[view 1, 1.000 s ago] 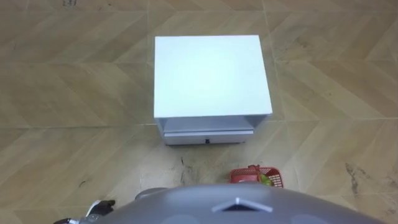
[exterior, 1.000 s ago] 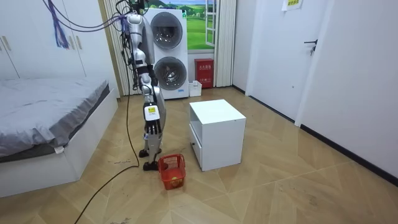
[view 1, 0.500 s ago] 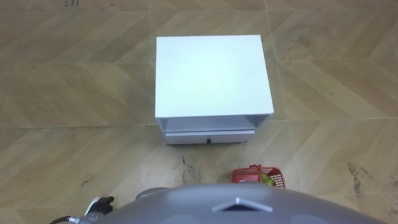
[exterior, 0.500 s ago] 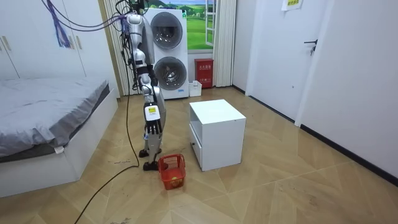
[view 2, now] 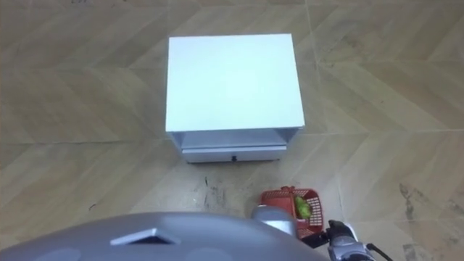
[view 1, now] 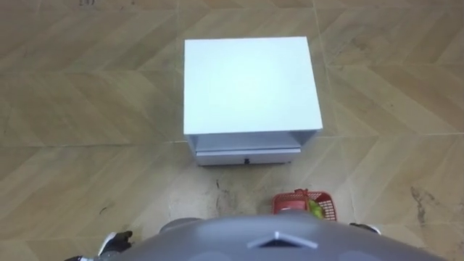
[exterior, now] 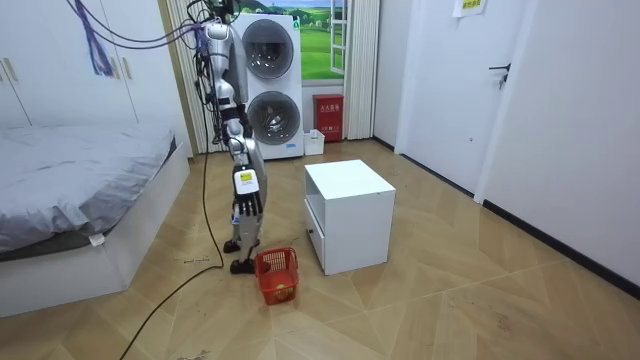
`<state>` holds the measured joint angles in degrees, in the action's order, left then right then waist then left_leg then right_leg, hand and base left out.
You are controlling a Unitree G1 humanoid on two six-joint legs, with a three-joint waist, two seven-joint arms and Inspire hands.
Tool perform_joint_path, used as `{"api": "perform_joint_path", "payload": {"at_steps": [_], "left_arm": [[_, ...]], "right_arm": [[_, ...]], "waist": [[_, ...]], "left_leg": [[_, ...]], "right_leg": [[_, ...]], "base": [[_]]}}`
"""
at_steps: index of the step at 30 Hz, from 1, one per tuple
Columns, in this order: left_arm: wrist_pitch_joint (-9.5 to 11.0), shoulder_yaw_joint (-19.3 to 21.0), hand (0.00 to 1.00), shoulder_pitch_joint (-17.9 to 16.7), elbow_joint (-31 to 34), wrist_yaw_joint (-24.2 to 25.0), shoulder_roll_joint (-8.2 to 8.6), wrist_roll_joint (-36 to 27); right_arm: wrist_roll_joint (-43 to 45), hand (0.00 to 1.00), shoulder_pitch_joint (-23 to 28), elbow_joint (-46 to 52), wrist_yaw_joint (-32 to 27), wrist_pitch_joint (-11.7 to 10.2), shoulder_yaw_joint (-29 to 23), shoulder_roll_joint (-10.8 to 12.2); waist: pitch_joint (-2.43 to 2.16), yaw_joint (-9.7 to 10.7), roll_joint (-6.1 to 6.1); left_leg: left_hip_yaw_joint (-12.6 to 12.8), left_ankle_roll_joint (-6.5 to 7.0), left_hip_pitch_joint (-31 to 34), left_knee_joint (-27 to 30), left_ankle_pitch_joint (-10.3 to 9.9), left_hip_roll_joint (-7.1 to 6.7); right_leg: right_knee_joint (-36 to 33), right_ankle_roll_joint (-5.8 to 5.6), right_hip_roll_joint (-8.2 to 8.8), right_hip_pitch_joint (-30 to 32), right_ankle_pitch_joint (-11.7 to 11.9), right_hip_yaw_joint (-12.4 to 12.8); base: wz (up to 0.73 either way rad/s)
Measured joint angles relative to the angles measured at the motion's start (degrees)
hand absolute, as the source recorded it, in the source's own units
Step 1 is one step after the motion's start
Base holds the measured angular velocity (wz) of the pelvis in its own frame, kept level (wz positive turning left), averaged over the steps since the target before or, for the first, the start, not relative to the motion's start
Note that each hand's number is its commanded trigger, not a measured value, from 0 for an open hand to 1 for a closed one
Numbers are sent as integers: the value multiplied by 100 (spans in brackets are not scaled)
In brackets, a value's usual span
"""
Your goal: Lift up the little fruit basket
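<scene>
The floor [exterior: 450, 300] is pale wood laid in a chevron pattern, scuffed in places. In the middle stands a white cabinet [exterior: 345, 180] with a flat top, an open shelf and a drawer [view 1: 246, 154] below it. Along the room view's left side is a bed [exterior: 70, 190] with grey bedding, a white wardrobe [exterior: 40, 70] behind it. Against the far wall are two stacked washing machines [exterior: 270, 80], a red box [exterior: 328, 117] on the floor beside them, and pale curtains [exterior: 365, 70]. A white door [exterior: 455, 90] is set in the plain white wall at the right.

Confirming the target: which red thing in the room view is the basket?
The red basket by the robot's feet; the red box stands beside the washer.
</scene>
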<state>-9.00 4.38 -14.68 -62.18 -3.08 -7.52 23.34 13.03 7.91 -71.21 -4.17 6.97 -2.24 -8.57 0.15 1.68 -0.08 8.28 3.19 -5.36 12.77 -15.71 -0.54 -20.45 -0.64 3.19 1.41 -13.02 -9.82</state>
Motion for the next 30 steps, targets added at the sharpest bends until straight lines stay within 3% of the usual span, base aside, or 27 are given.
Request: {"api": "perform_joint_path", "payload": {"at_steps": [5, 7, 8, 9, 10, 11, 12, 13, 14, 16, 17, 18, 19, 20, 21, 22, 23, 24, 25, 27, 30], "left_arm": [[120, 15, 0, 134, -62, 60, -19, -16], [216, 67, 0, 183, -156, 105, -53, -14], [313, 184, 0, 233, -208, 111, -69, -21], [366, 281, 0, 321, -259, 114, -116, -14], [416, 286, 0, 334, -261, 112, -153, -13], [497, 288, 0, 348, -259, 116, -224, -13], [527, 284, 0, 340, -257, 119, -259, -14], [521, 273, 0, 370, -257, 119, -262, -19], [490, 270, 0, 336, -261, 117, -277, -34], [451, 271, 0, 369, -273, 117, -310, -73], [451, 260, 0, 455, -276, 115, -309, -148], [455, 203, 0, 577, -351, 101, -320, -180], [460, 191, 0, 697, -445, 100, -323, -256], [478, 169, 0, 921, -580, 101, -320, -337], [575, 159, 0, 1066, -689, 94, -325, -424], [617, 139, 0, 1117, -712, 88, -325, -473], [685, 93, 0, 1243, -765, 58, -332, -576], [735, 4, 0, 1329, -886, -23, -353, -728], [761, -30, 0, 1364, -939, -53, -366, -816], [767, -158, 0, 1515, -1150, -145, -419, -1120], [803, -417, 0, 1508, -1243, -192, -562, -1532]], "right_arm": [[-8, 0, -25, 80, 18, 11, -143, -22], [3, 0, -79, 319, 17, 27, -153, -46], [27, 0, -169, 522, 13, 31, -168, -59], [7, 0, -111, 721, 12, 24, -202, -50], [5, 0, -69, 746, 13, 22, -219, -50], [-34, 0, -56, 699, 10, 41, -328, -55], [-202, 0, -95, 683, -10, 31, -352, -100], [-330, 0, -149, 686, -29, 11, -339, -128], [-597, 0, -292, 695, -79, -59, -313, -145], [-779, 0, -517, 767, -99, -229, -219, -128], [-871, 0, -690, 855, -107, -296, -141, -128], [-940, 0, -952, 846, -120, -369, -45, -118], [-962, 0, -1100, 835, -130, -403, 2, -113], [-998, 0, -1282, 824, -159, -460, 53, -111], [-1105, 0, -1394, 859, -215, -458, 94, -97], [-1145, 0, -1413, 889, -256, -453, 102, -91], [-1192, 0, -1461, 922, -379, -452, 98, -71], [-1268, 0, -1530, 990, -494, -445, 97, -56], [-1286, 0, -1569, 1043, -537, -445, 94, -47], [-1482, 0, -1685, 1180, -754, -476, 82, -53], [-1589, 0, -1723, 1503, -971, -529, 86, -48]], "waist": [[4, -13, -9], [-1, -33, 0], [5, 5, 35], [26, 43, 53], [33, 53, -20], [24, 12, -85], [-6, -103, -182], [-5, -187, -207], [-12, -308, -260], [-1, -346, -358], [-15, -359, -418], [26, -385, -414], [56, -378, -384], [70, -362, -342], [24, -366, -335], [2, -366, -323], [-2, -371, -333], [13, -394, -347], [26, -383, -360], [58, -361, -409], [94, -346, -462]], "left_leg": [[145, 98, 303, 309, -37, -125], [281, 207, 562, 377, -33, -198], [415, 272, 794, 430, 6, -136], [625, 330, 898, 507, 38, -112], [742, 350, 908, 508, 49, -126], [936, 379, 930, 509, 60, -159], [1074, 407, 1007, 515, 85, -169], [1104, 410, 1054, 547, 97, -162], [1196, 412, 1223, 682, 96, -113], [1183, 421, 1631, 1049, 91, -41], [1137, 441, 2034, 1446, 75, 60], [1052, 435, 2487, 1914, 45, 190], [916, 434, 2737, 2160, 45, 241], [676, 423, 3177, 2523, 50, 317], [495, 366, 3499, 2696, 64, 316], [428, 320, 3638, 2761, 43, 323], [348, 277, 3944, 2999, 16, 339], [320, 271, 4289, 3382, -115, 379], [308, 268, 4460, 3614, -204, 390], [273, 341, 4981, 4504, -543, 363], [295, 507, 5455, 5515, -978, 281]], "right_leg": [[-531, -29, 172, 497, -71, 42], [-522, -76, 193, 717, -26, 174], [-535, -104, 215, 872, 39, 190], [-1075, -97, 370, 1017, -41, 124], [-1530, -126, 461, 1060, -141, 94], [-2469, -157, 661, 1065, -239, 77], [-3220, -163, 811, 998, -220, 98], [-3419, -163, 856, 913, -190, 111], [-3544, -164, 944, 717, -56, 156], [-3209, -163, 1089, 370, 142, 121], [-2667, -185, 1152, 147, 218, 67], [-2178, -403, 1146, 79, 45, 33], [-2013, -476, 1037, 68, -165, 48], [-1852, -468, 910, 148, -504, 43], [-1819, -466, 821, 290, -786, 30], [-1830, -494, 797, 358, -927, 36], [-1953, -535, 782, 488, -1275, 41], [-2333, -520, 806, 743, -1628, 42], [-2598, -520, 852, 915, -1807, 37], [-3929, -500, 1080, 1530, -2308, 86], [-5753, -504, 1359, 2259, -2364, 381]], "base": [[-8], [-32], [0], [24], [55], [45], [25], [-19], [-25], [-6], [-4], [-5], [0], [18], [20], [24], [17], [11], [3], [4], [14]]}}
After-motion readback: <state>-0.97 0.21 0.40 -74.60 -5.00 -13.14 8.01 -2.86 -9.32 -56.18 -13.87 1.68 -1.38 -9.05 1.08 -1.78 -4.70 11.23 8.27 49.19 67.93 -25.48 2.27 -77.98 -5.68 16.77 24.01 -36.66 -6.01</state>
